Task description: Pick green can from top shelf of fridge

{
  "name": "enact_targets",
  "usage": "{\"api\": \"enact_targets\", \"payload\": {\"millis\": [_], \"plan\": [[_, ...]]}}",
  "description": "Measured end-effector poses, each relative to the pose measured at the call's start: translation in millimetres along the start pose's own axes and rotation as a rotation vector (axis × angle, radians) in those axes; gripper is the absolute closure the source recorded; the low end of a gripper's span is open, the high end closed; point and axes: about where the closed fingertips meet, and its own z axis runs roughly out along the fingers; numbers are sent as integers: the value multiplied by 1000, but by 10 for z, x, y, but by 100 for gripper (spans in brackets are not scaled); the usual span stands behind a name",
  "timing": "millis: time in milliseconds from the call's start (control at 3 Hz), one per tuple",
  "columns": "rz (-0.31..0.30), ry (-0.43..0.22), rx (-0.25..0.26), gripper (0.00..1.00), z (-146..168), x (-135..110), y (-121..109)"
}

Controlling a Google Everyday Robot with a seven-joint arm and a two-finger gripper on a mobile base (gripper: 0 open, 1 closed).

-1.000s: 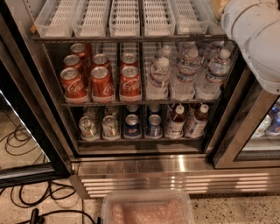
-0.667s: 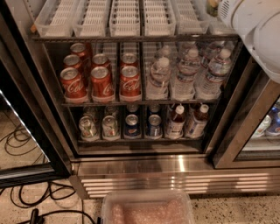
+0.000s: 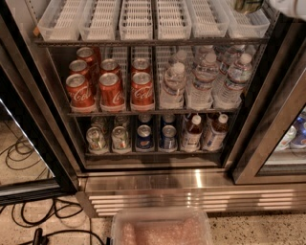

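The fridge point(image 3: 191, 179) stands open in front of me. Its top shelf point(image 3: 143, 42) carries a row of translucent white slotted trays point(image 3: 136, 19). A part of the green can point(image 3: 248, 5) shows at the very top edge, over the rightmost trays. My gripper point(image 3: 270, 5) is at the top right corner right beside the can, mostly cut off by the frame. Only a white piece of the arm point(image 3: 289, 6) shows there.
Red cola cans point(image 3: 111, 88) and water bottles point(image 3: 205, 79) fill the middle shelf. Small cans point(image 3: 143, 136) and bottles point(image 3: 191, 134) stand on the lower shelf. A black door frame point(image 3: 28, 124) is at the left, a clear plastic bin point(image 3: 160, 229) below, and cables point(image 3: 28, 210) on the floor.
The white arm has moved up and to the right, almost out of the view, uncovering the right end of the top shelf. The shelves' contents have not moved.
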Motion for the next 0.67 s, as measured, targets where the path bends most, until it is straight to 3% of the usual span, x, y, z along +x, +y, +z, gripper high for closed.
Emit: {"api": "enact_targets", "payload": {"millis": [333,667], "plan": [[-7,99,-41,100,-340,70,-138],[-3,128,-113,100,-525,58,-348]]}}
